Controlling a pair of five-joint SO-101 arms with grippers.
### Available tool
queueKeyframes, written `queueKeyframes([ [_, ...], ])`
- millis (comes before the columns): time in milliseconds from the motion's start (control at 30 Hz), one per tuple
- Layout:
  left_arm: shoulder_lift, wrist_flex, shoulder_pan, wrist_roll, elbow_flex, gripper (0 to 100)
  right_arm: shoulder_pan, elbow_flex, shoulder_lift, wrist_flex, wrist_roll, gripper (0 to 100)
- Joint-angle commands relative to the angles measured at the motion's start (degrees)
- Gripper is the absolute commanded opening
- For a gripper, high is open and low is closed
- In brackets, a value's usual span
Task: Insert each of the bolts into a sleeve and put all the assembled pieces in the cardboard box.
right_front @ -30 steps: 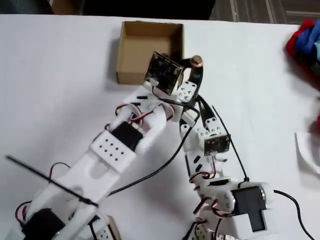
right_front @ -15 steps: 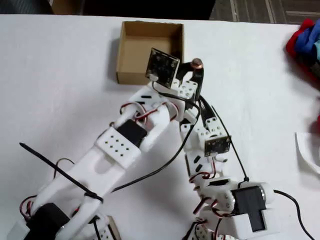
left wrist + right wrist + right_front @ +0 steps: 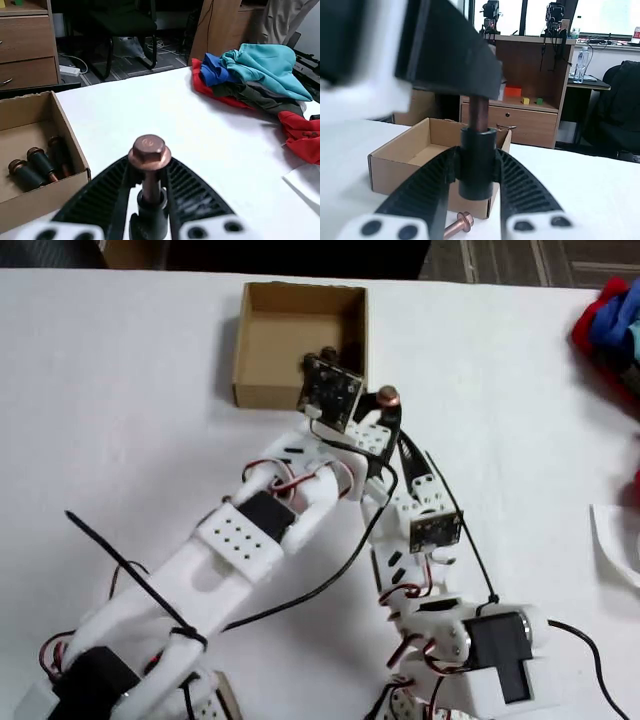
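Three pieces (image 3: 35, 167) lie in the box (image 3: 67, 135). The left claw (image 3: 148, 165) grips one bolt (image 3: 148, 149), the right claw (image 3: 476, 152) one sleeve (image 3: 477, 172). One loose bolt (image 3: 457, 224) and clothes (image 3: 250, 75) lie nearby.

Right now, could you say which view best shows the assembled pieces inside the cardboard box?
The left wrist view: three assembled pieces lie plainly in the cardboard box. In the high view a camera board mostly covers them; in the right wrist view the box wall hides them.
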Motion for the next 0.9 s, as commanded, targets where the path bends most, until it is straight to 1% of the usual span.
queueKeyframes([
  [0, -0.18, 0.35, -0.18, 0.35, -0.13, 2, 1.27, -1.76, -0.13, -1.71, 0.18, 2.1],
  [67, -0.26, 3.25, -0.09, 0.0, -0.66, 3, 1.27, -1.76, -0.13, -1.71, 0.18, 2.1],
  [100, -0.26, 4.66, -0.09, -1.67, -0.75, 3, 1.36, -1.76, -0.13, -1.71, 0.18, 2.1],
  [233, -0.26, 9.32, -0.09, -14.59, -0.75, 3, 1.36, -1.76, -0.13, -1.71, 0.18, 2.1],
  [300, -0.44, 11.25, 0.0, -17.67, -0.75, 7, 1.36, -1.76, -0.13, -1.63, 0.18, 2.1],
  [400, -0.7, 13.54, -0.18, -15.3, -0.75, 14, 1.36, -1.76, -0.13, -1.54, 0.18, 2.1],
  [467, -0.7, 13.8, -0.18, -12.92, -0.75, 17, 1.36, -1.76, -0.13, -1.45, 0.18, 2.1],
  [567, -0.79, 13.36, -0.18, -11.69, -0.84, 17, 1.36, -1.76, -0.13, -1.45, 0.18, 2.1],
  [800, -0.88, 14.15, -0.18, -11.78, -5.76, 17, 1.36, -1.76, 0.04, -1.45, 0.18, 2.1],
  [867, -0.88, 16.79, 0.0, -11.78, -7.87, 17, 1.36, -1.76, 0.13, -1.45, 0.18, 2.1],
])
